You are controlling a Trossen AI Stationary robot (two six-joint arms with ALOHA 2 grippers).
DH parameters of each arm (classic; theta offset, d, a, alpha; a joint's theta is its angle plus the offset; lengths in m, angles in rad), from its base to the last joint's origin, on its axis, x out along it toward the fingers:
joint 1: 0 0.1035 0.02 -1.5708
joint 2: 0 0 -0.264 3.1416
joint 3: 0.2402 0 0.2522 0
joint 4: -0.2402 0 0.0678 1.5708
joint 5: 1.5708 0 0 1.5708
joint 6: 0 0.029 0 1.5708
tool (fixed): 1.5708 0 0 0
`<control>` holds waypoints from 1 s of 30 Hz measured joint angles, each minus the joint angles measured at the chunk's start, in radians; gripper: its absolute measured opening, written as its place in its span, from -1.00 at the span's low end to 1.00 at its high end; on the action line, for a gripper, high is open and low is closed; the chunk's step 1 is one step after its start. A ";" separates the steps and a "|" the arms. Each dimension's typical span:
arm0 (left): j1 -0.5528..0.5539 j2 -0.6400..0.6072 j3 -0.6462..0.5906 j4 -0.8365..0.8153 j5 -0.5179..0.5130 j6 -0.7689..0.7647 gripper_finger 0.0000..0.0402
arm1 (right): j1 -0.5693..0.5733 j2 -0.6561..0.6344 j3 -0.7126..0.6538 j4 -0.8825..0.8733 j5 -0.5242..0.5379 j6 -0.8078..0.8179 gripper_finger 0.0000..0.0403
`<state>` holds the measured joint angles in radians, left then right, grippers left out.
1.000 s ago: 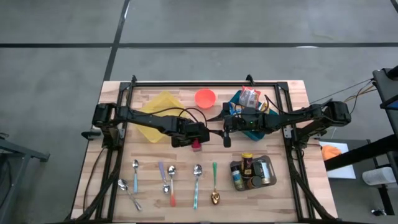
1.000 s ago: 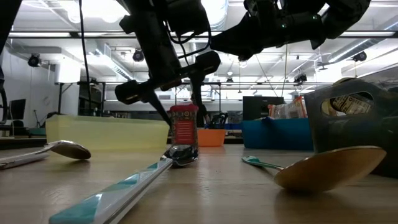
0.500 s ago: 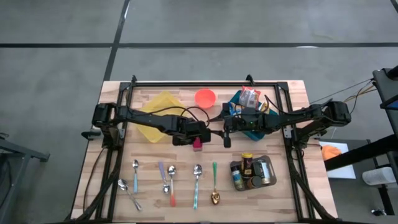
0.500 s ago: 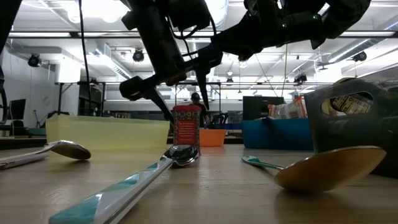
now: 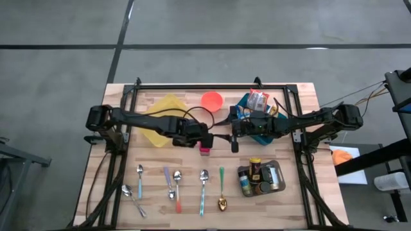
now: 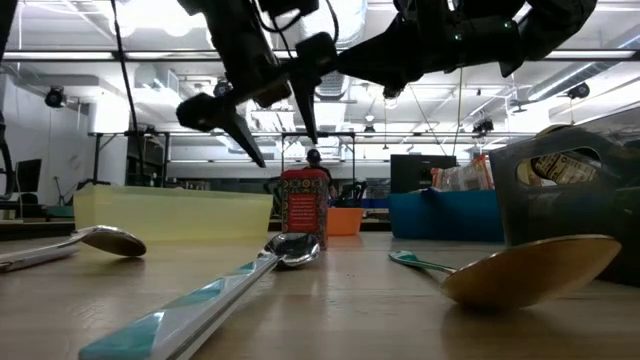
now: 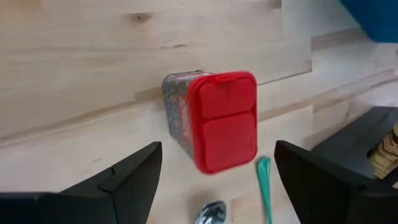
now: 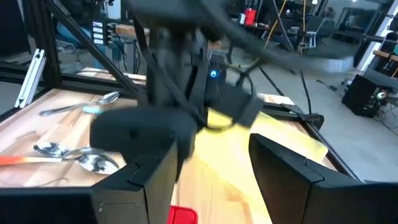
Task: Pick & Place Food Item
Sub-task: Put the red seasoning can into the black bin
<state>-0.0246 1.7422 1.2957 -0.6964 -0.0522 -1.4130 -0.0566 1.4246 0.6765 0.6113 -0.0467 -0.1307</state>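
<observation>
Having let go, the left gripper (image 6: 268, 128) hangs open above the red-lidded jar (image 6: 303, 208), now standing free.

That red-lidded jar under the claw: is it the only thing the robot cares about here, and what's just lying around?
In the job:
red-lidded jar, standing on the table
left claw, open above it

Lying about:
spoons
yellow container
orange bowl
blue bin
tray of jars
</observation>
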 joint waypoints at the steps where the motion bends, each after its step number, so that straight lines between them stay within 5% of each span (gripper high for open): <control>1: -0.004 -0.009 0.000 -0.009 -0.004 -0.001 0.56 | 0.000 0.000 0.000 -0.003 0.000 0.000 -0.03; 21: -0.096 -0.105 -0.040 -0.116 -0.150 -0.154 0.50 | 0.000 0.002 -0.002 -0.010 0.004 -0.001 -0.03; 30: -0.187 -0.254 -0.146 -0.072 -0.305 -0.168 0.50 | -0.001 0.002 -0.002 -0.011 0.004 -0.001 -0.03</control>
<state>-0.2114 1.4887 1.1496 -0.7684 -0.3569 -1.5805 -0.0573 1.4269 0.6743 0.6001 -0.0429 -0.1314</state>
